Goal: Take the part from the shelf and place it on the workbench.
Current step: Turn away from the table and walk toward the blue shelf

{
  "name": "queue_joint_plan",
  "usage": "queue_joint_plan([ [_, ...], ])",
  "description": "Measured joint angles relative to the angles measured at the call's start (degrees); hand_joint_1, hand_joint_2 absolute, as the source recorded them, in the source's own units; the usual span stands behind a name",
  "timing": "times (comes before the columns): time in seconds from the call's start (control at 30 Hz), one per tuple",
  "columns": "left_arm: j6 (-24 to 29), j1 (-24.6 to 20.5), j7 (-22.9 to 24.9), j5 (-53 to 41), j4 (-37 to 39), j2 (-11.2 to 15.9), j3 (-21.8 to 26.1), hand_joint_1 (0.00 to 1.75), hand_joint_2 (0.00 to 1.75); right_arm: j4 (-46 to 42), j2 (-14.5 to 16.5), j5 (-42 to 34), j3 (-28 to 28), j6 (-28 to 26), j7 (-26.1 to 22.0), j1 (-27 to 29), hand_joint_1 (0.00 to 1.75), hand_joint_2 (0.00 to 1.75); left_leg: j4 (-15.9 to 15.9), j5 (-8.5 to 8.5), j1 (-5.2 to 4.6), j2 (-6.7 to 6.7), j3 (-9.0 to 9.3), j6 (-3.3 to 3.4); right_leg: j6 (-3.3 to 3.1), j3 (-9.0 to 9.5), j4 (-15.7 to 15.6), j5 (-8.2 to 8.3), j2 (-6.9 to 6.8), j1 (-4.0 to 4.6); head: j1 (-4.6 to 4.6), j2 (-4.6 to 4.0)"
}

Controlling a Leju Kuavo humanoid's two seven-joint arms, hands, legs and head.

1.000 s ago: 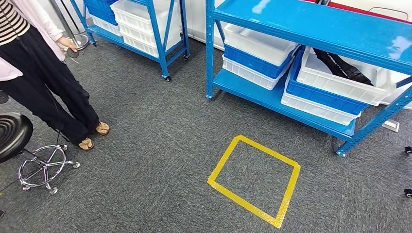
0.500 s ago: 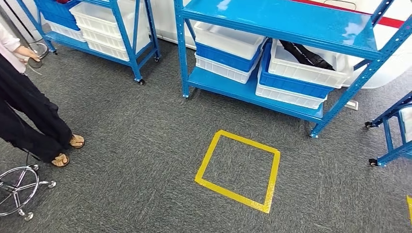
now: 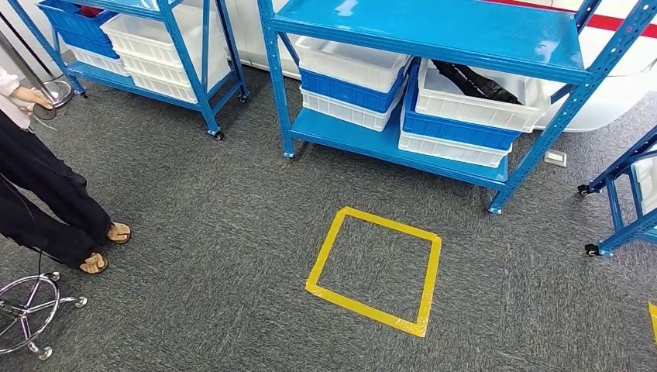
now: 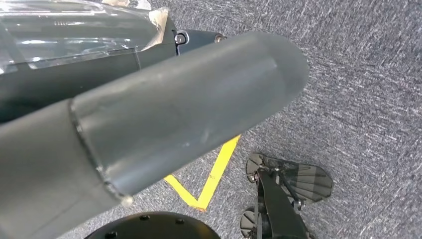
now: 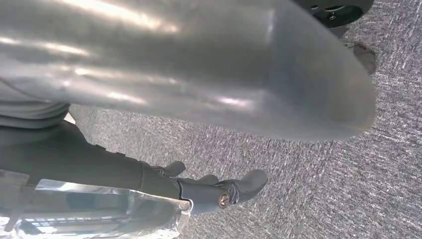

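Shelf bin [image 3: 474, 105]: black part [image 3: 474, 82] inside

The left hand [image 4: 164, 109] shows a thick, smooth grey thumb with a rounded tip beside a dark casing with small silver screws under a clear plastic cover, while the right hand [image 5: 199, 124] has a glossy grey thumb, darker slim fingers [image 5: 239, 185] and 1 brass-coloured screw.

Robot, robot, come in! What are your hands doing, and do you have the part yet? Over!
Left hand and right hand hanging empty above carpet. Black part in white bin on blue shelf. Path ahead open; person standing off left.
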Motion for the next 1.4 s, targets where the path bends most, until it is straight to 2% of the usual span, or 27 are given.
queue_joint_plan([
  [0.13, -0.1, 0.0, -0.1, 0.1, 0.0, 0.0, 0.0, 0.00, 0.00, 0.0, 0.0, 0.1, 0.0, 0.0, 0.0, 0.0, 0.00, 0.00, -0.1, 0.03, 0.22, 0.00, 0.00, -1.14, -0.38, -0.09, 0.0, 0.03, 0.00, 0.28, 0.02, 0.00],
  [0.33, -0.5, 0.0, -0.4, 0.6, 0.0, 0.0, 0.1, 0.00, 0.00, 0.0, -0.1, 0.2, 0.0, 0.0, 0.0, 0.0, 0.00, 0.00, -0.1, 0.00, 0.02, 0.00, -0.01, -1.31, -0.41, -0.18, 0.0, 0.06, -0.01, 0.35, 0.04, 0.00],
  [0.37, -0.5, 0.0, -0.5, 0.6, 0.0, 0.0, 0.1, 0.00, 0.00, 0.0, -0.1, 0.2, 0.0, 0.0, 0.0, 0.0, 0.00, 0.00, -0.1, -0.03, -0.08, 0.01, -0.04, -1.18, -0.29, -0.07, -0.2, 0.19, -0.02, 0.03, 0.03, 0.00],
  [0.47, -0.6, 0.0, -0.7, 0.7, 0.0, -0.1, 0.1, 0.00, 0.00, 0.0, -0.1, 0.3, 0.0, 0.0, 0.0, -0.1, 0.00, 0.00, -2.5, 1.16, 0.20, 0.03, 1.30, 0.09, 0.14, 0.22, -0.6, 0.27, 0.00, -0.16, 0.03, 0.00],
  [0.5, -0.6, 0.0, -0.8, 0.7, 0.0, -0.2, 0.1, 0.00, 0.00, 0.0, -0.1, 0.4, 0.0, 0.0, 0.0, -0.1, 0.00, 0.00, -3.6, 1.75, 0.48, 0.06, 1.90, 0.44, 0.01, -0.42, 0.7, -0.50, 0.10, 0.03, 0.10, 0.00],
  [0.53, -0.6, -0.1, -0.9, 0.7, 0.0, -0.2, 0.1, 0.00, 0.00, 0.0, -0.2, 0.4, 0.0, 0.0, 0.0, -0.1, 0.00, 0.00, -4.2, 2.10, 0.70, 0.14, 2.20, 0.53, -0.24, -1.85, 3.6, -1.85, 0.25, -0.14, 0.21, 0.00],
  [0.6, -0.7, -0.1, -0.9, 0.7, 0.0, -0.3, 0.1, 0.00, 0.00, 0.0, -0.3, 0.4, 0.0, 0.0, 0.0, 0.0, 0.00, 0.00, -4.4, 2.18, 0.87, 0.18, 2.16, 0.50, -0.44, -5.74, 11.2, -4.75, 0.48, -0.52, 0.25, 0.00],
  [0.63, -0.7, 0.0, -0.9, 0.6, 0.0, -0.3, 0.1, 0.00, 0.00, 0.0, -0.4, 0.3, 0.0, 0.0, 0.0, 0.1, 0.00, 0.00, -4.4, 2.10, 0.99, 0.16, 2.14, 0.28, -0.13, -7.22, 13.9, -5.41, 0.50, -0.85, 0.24, 0.00],
  [0.67, -0.7, 0.0, -0.9, 0.6, 0.0, -0.4, 0.1, 0.00, 0.00, 0.0, -0.5, 0.3, 0.0, 0.0, 0.0, 0.2, 0.00, 0.00, -4.3, 1.99, 1.19, 0.13, 2.16, -0.07, 0.48, -7.62, 14.4, -5.09, 0.50, -1.23, 0.22, 0.00],
  [0.7, -0.8, 0.0, -0.9, 0.6, 0.0, -0.4, 0.2, 0.00, 0.00, 0.1, -0.6, 0.2, 0.0, 0.0, 0.0, 0.3, 0.00, 0.00, -4.1, 1.76, 1.56, 0.09, 2.19, -0.63, 1.42, -6.79, 12.5, -3.83, 0.46, -1.71, 0.22, 0.00],
  [0.77, -0.8, 0.0, -0.9, 0.6, 0.0, -0.3, 0.2, 0.00, 0.00, 0.1, -0.7, 0.1, 0.0, 0.0, 0.0, 0.3, 0.00, 0.00, -2.9, 0.93, 2.33, 0.06, 2.08, -2.17, 3.39, -3.28, 5.4, -0.86, 0.20, -2.58, 0.26, 0.00],
  [0.8, -0.9, 0.0, -0.9, 0.6, 0.0, -0.2, 0.2, 0.00, 0.00, 0.1, -0.5, 0.1, -0.1, 0.0, 0.0, 0.3, 0.00, 0.00, -2.0, 0.21, 2.65, 0.06, 1.85, -3.06, 3.69, -1.89, 2.7, -0.15, 0.20, -2.79, 0.45, 0.00],
  [0.83, -0.9, 0.0, -1.0, 0.6, 0.0, -0.1, 0.3, 0.00, 0.00, 0.1, -0.4, 0.1, -0.1, 0.0, -0.1, 0.2, 0.00, 0.00, -1.2, -0.43, 2.76, 0.09, 1.68, -3.78, 3.32, -1.28, 1.7, -0.13, 0.24, -2.81, 0.51, 0.00],
  [0.87, -1.0, -0.1, -1.0, 0.5, 0.0, 0.0, 0.3, 0.00, 0.00, 0.1, -0.4, 0.1, -0.1, 0.0, -0.1, 0.2, 0.00, 0.00, -0.7, -0.96, 2.79, 0.12, 1.58, -4.34, 2.52, -1.26, 1.9, -0.63, 0.39, -2.66, 0.49, 0.00],
  [0.9, -1.0, -0.1, -1.0, 0.5, 0.0, 0.0, 0.3, 0.00, 0.00, 0.1, -0.3, 0.1, -0.1, 0.0, -0.1, 0.2, 0.00, 0.00, -0.6, -1.33, 2.93, 0.13, 1.60, -4.65, 1.52, -1.34, 2.2, -0.97, 0.62, -2.60, 0.43, 0.00],
  [0.97, -1.1, -0.1, -1.0, 0.4, 0.0, -0.1, 0.3, 0.00, 0.00, 0.1, -0.4, 0.1, -0.1, 0.0, -0.1, 0.2, 0.00, 0.00, 0.3, -2.24, 3.14, -0.34, 1.47, -4.77, 0.28, -1.39, 2.7, -1.42, 0.92, -2.32, 0.00, 0.00],
  [1.03, -1.1, -0.1, -1.0, 0.2, 0.0, -0.1, 0.3, 0.00, 0.00, 0.1, -0.4, 0.1, -0.2, 0.0, -0.1, 0.1, 0.00, 0.00, 5.2, -4.90, 2.93, -1.29, -0.88, -4.35, -0.31, -1.28, 2.8, -1.57, 1.17, -1.91, -0.24, 0.00],
  [1.1, -1.1, -0.1, -1.0, 0.1, 0.0, -0.1, 0.3, 0.00, 0.00, 0.1, -0.4, 0.1, -0.2, 0.0, -0.1, 0.1, 0.00, 0.00, 13.4, -7.97, 2.11, -1.83, -5.65, -3.48, -0.73, -1.16, 2.8, -1.77, 1.38, -1.22, -0.38, 0.00],
  [1.13, -1.1, 0.0, -1.0, 0.1, 0.0, -0.1, 0.3, 0.00, 0.00, 0.1, -0.4, 0.1, -0.2, 0.0, -0.1, 0.1, 0.00, 0.00, 16.5, -8.56, 1.58, -1.93, -7.81, -2.88, -0.98, -1.05, 2.8, -1.93, 1.55, -0.77, -0.39, 0.00],
  [1.17, -1.1, 0.0, -1.0, 0.0, 0.0, -0.1, 0.3, 0.00, 0.00, 0.1, -0.4, 0.0, -0.2, 0.0, -0.1, 0.1, 0.00, 0.00, 18.0, -8.16, 0.94, -2.02, -9.29, -2.03, -1.26, -0.86, 2.8, -2.11, 1.74, -0.25, -0.38, 0.00],
  [1.2, -1.1, 0.1, -1.0, 0.0, 0.0, -0.1, 0.3, 0.00, 0.00, 0.1, -0.4, 0.0, -0.3, 0.0, -0.1, 0.2, 0.00, 0.00, 17.1, -6.64, 0.16, -2.17, -9.68, -0.89, -1.57, -0.63, 2.8, -2.31, 1.95, 0.27, -0.37, 0.00],
  [1.23, -1.1, 0.1, -1.0, 0.0, 0.0, -0.1, 0.3, 0.00, 0.00, 0.1, -0.4, 0.0, -0.3, 0.0, -0.1, 0.2, 0.00, 0.00, 14.3, -4.37, -0.78, -2.44, -9.03, 0.53, -1.85, -0.36, 2.7, -2.50, 2.17, 0.76, -0.36, 0.00],
  [1.3, -1.1, 0.2, -0.9, 0.0, 0.0, 0.1, 0.3, 0.00, 0.00, 0.1, 0.0, -0.1, -0.4, 0.0, -0.1, 0.3, 0.00, 0.00, 7.0, -0.31, -2.78, -3.26, -6.53, 3.75, -2.28, 0.17, 2.5, -2.87, 2.60, 1.38, -0.16, 0.00],
  [1.33, -1.1, 0.2, -0.9, 0.0, 0.0, 0.3, 0.3, 0.00, 0.00, 0.1, 0.2, -0.1, -0.4, 0.0, -0.1, 0.3, 0.00, 0.00, 4.5, 0.61, -3.51, -3.50, -5.46, 4.81, -2.31, 0.43, 2.3, -3.03, 2.79, 1.48, -0.06, 0.00],
  [1.37, -1.1, 0.2, -0.9, 0.0, 0.0, 0.3, 0.3, 0.00, 0.00, 0.1, 0.4, -0.1, -0.5, 0.0, -0.1, 0.3, 0.00, 0.00, 3.2, 0.85, -3.93, -3.59, -4.82, 5.45, -2.27, 0.78, 2.3, -3.05, 2.92, 1.50, 0.02, 0.00],
  [1.4, -1.1, 0.1, -0.9, 0.0, 0.0, 0.4, 0.3, 0.00, 0.00, 0.1, 0.5, -0.1, -0.5, 0.0, -0.1, 0.4, 0.00, 0.00, 2.6, 0.76, -4.06, -3.48, -4.34, 5.57, -1.98, 1.09, 2.4, -2.92, 2.99, 1.69, 0.03, 0.00],
])
